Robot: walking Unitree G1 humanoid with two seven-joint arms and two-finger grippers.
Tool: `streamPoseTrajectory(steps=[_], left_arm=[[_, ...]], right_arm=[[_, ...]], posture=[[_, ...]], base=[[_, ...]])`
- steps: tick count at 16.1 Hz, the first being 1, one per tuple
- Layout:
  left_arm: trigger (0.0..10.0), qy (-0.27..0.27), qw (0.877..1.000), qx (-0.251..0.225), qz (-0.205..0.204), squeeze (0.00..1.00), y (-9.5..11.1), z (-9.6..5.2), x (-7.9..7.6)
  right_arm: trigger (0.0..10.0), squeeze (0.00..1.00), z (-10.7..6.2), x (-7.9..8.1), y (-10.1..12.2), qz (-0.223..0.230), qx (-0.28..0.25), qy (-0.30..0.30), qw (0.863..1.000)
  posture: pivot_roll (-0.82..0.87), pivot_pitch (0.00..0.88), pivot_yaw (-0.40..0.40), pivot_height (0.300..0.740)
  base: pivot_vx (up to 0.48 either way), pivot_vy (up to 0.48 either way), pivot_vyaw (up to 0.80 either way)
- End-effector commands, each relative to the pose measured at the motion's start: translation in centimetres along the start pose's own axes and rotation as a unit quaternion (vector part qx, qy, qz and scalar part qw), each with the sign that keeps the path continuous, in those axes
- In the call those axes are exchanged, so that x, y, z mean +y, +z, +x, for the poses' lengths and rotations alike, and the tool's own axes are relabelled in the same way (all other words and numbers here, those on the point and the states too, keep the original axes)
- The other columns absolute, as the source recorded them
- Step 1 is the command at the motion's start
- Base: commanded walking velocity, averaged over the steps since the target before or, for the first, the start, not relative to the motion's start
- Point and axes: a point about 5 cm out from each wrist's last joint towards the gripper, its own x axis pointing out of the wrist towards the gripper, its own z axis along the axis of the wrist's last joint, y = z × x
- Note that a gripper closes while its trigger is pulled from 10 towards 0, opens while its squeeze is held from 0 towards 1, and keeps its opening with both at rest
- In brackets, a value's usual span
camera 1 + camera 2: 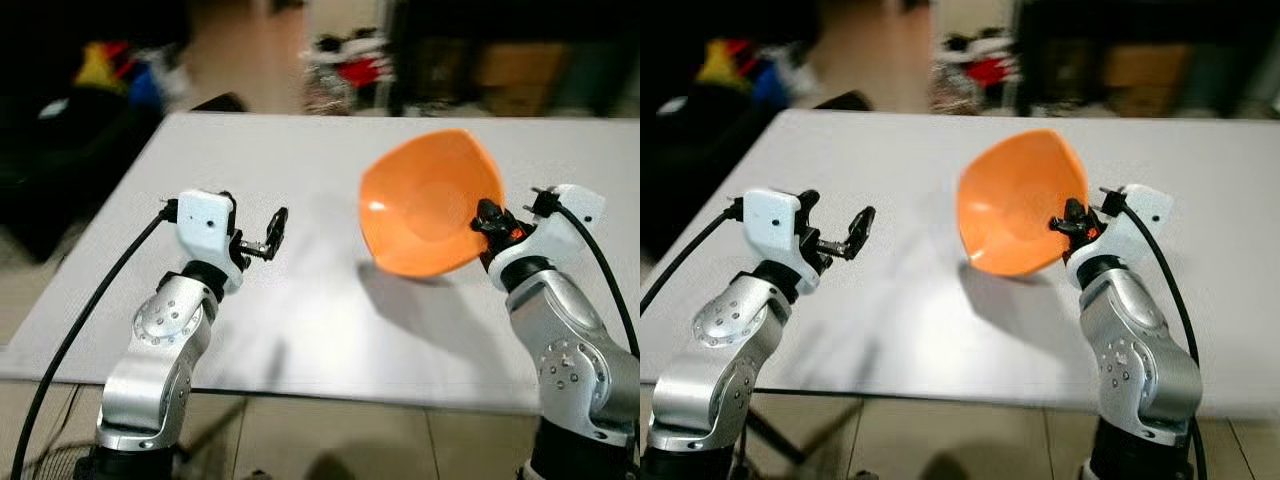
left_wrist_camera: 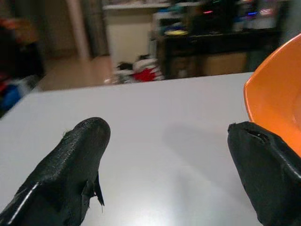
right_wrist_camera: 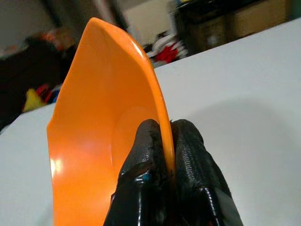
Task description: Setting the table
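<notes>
The white counter [image 1: 300, 330] lies bare under my arms, and above its middle my right claw [image 1: 490, 220] holds the orange bowl [image 1: 425, 205] tipped steeply on edge, fingers pressed onto its rim from both sides. To set it down well I judge I should roll the wrist until the base faces the counter, lower until it rests flat, and only then release. My left claw [image 1: 275, 232] hovers spread and empty beside it.
</notes>
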Motion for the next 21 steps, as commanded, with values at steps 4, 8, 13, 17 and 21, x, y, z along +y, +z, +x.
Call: streamPoseTrajectory(steps=[4,8,13,17,21], left_arm=[[10.0,-0.001,1.0,0.001,0.002,0.0,0.1,-0.3,0.2],[10.0,-0.039,0.999,-0.001,0.003,0.0,0.2,-0.4,-0.2],[10.0,-0.217,0.976,0.028,0.014,0.0,0.4,-1.1,-1.6],[10.0,-0.332,0.939,0.082,0.028,0.0,-0.3,-1.8,-2.1],[10.0,-0.375,0.922,0.094,0.011,0.0,-0.1,-2.0,-2.4]], right_arm=[[10.0,0.0,0.3,1.0,0.7,0.009,-0.005,0.025,1.0],[10.0,0.0,1.3,1.3,0.2,0.013,0.049,0.048,0.998],[10.0,0.0,4.1,0.4,-0.9,0.126,0.157,0.033,0.979],[10.0,0.0,5.3,0.3,-1.8,0.182,0.203,0.035,0.962],[10.0,0.0,5.4,-0.3,-2.6,0.248,0.248,0.025,0.936]], posture=[[0.09,0.0,0.028,0.74],[0.09,0.0,0.022,0.74],[0.09,0.0,0.027,0.74],[0.1,0.0,0.028,0.74],[0.09,0.0,0.03,0.74]], base=[[0.308,0.0,0.0],[0.0,0.0,0.0],[0.0,0.0,0.0],[0.0,0.0,0.0],[0.0,0.0,0.0]])
